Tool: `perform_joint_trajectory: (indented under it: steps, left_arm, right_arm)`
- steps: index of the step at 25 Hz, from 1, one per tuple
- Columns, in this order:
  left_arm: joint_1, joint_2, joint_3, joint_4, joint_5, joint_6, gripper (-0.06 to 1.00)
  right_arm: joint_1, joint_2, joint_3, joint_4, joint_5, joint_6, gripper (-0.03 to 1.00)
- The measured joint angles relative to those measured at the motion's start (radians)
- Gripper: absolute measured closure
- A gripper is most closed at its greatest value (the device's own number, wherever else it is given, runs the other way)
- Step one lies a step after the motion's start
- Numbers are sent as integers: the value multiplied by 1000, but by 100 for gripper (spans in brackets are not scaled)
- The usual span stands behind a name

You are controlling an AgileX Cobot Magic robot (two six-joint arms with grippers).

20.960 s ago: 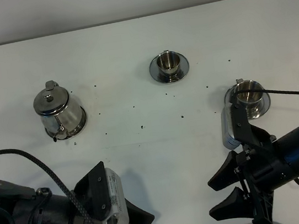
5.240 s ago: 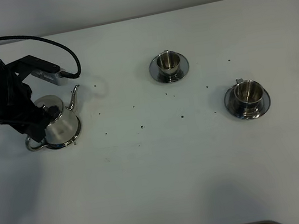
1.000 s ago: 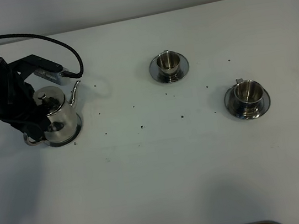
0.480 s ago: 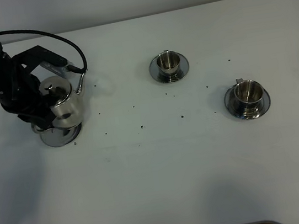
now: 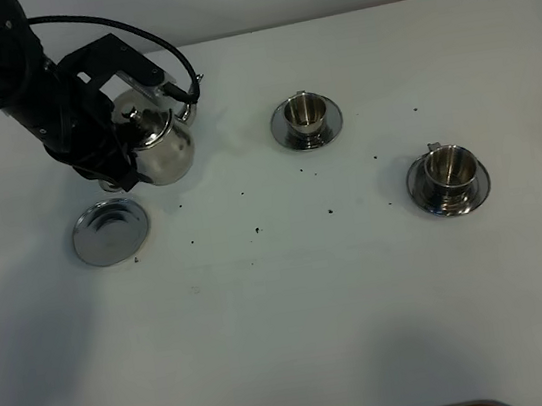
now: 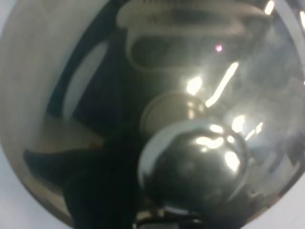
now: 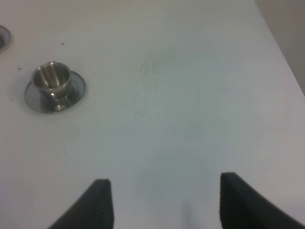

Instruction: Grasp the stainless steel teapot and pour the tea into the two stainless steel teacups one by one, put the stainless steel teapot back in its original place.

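The stainless steel teapot hangs in the air at the back left, held by its handle in my left gripper, spout pointing right. Its lid and knob fill the left wrist view, which hides the fingers. The round steel coaster lies bare on the table below and to the left of the pot. One teacup on its saucer stands at the back centre, the other to the right; the right one also shows in the right wrist view. My right gripper is open and empty above bare table.
The white table carries small dark specks between the coaster and the cups. The table's right edge shows in the right wrist view. The right arm is out of the exterior view.
My left gripper has lifted the teapot off the coaster and carried it up and to the right, toward the back centre cup. The coaster now lies uncovered. The cups have not moved.
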Motion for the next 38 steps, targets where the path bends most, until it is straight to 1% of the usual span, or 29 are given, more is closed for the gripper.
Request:
perform_joint_trajectory:
  steps: [4, 8, 14, 18, 22, 26, 28, 31, 38]
  left_arm:
    - [-31, 19, -11, -5, -32, -12, 69]
    - [-52, 68, -69, -1, -33, -78, 69]
    - [-98, 164, -216, 2, 23, -98, 69]
    - [-109, 230, -325, 6, 64, -99, 69]
    - [-113, 294, -413, 39, 84, -102, 69]
    - [-123, 334, -459, 115, 92, -102, 69]
    - [-129, 341, -469, 157, 88, -95, 69]
    - [-138, 341, -474, 192, 70, -56, 69]
    - [-152, 341, -475, 205, 6, 35, 69]
  right_arm:
    - [0, 0, 0, 0, 0, -1, 48]
    - [0, 0, 0, 0, 0, -1, 48]
    - [0, 0, 0, 0, 0, -1, 48]
    - [0, 0, 0, 0, 0, 0, 48]
    - [0, 0, 0, 0, 0, 0, 48]
    - [0, 0, 0, 0, 0, -1, 48]
    - [0, 0, 0, 0, 0, -1, 48]
    - [0, 0, 0, 0, 0, -1, 48]
    - [0, 0, 0, 0, 0, -1, 48]
